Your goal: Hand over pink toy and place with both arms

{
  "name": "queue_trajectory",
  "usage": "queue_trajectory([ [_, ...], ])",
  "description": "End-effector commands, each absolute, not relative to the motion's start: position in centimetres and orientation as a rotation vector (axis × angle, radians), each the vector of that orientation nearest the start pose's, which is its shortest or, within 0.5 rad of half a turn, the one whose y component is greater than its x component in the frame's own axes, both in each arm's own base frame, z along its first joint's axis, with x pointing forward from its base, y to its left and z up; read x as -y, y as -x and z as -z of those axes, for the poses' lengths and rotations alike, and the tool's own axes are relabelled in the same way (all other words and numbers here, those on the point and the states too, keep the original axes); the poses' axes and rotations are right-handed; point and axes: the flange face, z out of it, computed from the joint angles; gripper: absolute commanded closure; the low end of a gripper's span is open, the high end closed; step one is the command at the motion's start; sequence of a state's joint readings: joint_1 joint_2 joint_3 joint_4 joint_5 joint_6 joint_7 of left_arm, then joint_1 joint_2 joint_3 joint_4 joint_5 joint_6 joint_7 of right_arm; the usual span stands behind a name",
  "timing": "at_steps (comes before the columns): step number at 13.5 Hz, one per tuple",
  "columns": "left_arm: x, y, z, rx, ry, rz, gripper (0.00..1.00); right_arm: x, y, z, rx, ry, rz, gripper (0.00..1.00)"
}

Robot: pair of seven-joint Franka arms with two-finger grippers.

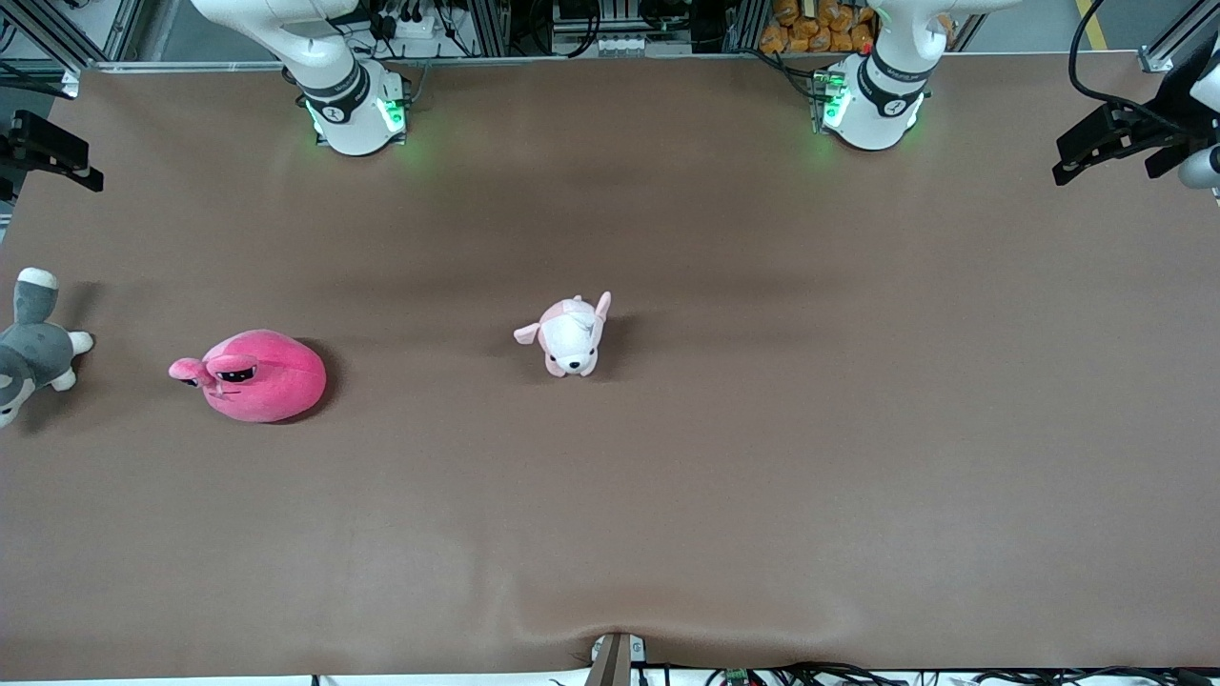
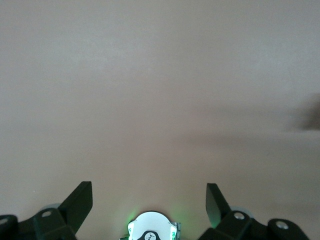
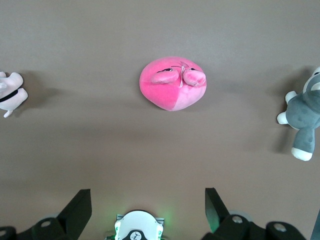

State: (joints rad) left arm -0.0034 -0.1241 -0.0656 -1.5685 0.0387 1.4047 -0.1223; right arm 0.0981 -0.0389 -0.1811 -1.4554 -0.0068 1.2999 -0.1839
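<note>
The pink toy [image 1: 255, 375] lies on the brown table [image 1: 762, 457], toward the right arm's end, with nothing touching it. The grey husky plush [image 1: 33, 348] lies near it at the table's edge. The small puppy plush [image 1: 570, 335] sits well apart, by the middle of the table.

The right gripper [image 3: 148, 207] hangs high over bare table near its own base, its fingers spread wide and holding nothing. The pink toy shows plainly in its wrist view. The left gripper [image 2: 149, 202] waits high over bare table at its own end, also spread wide and empty.

What could go wrong? The toy is round and squashy, so I think the fingers could pinch only fuzz and it could slip out. The puppy is pink too, so an arm could go for the wrong toy. At the swap, if one claw lets go too soon, the toy may drop.

Count: one pink toy, one puppy, one husky, two arms, two grippers.
</note>
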Motion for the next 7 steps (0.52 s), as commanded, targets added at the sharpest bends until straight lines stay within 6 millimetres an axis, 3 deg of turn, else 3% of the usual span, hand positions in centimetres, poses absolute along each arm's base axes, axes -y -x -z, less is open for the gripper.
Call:
queue_trajectory([
  [1,3.19,-48.92,-68.49,0.068,3.128,-0.076,0.0,4.42,-50.39,-68.11,0.173,3.128,-0.144,0.0],
  [7,3.5,-48.8,-68.77,0.066,3.127,-0.076,0.0,4.46,-50.98,-68.29,0.172,3.137,-0.067,0.0],
])
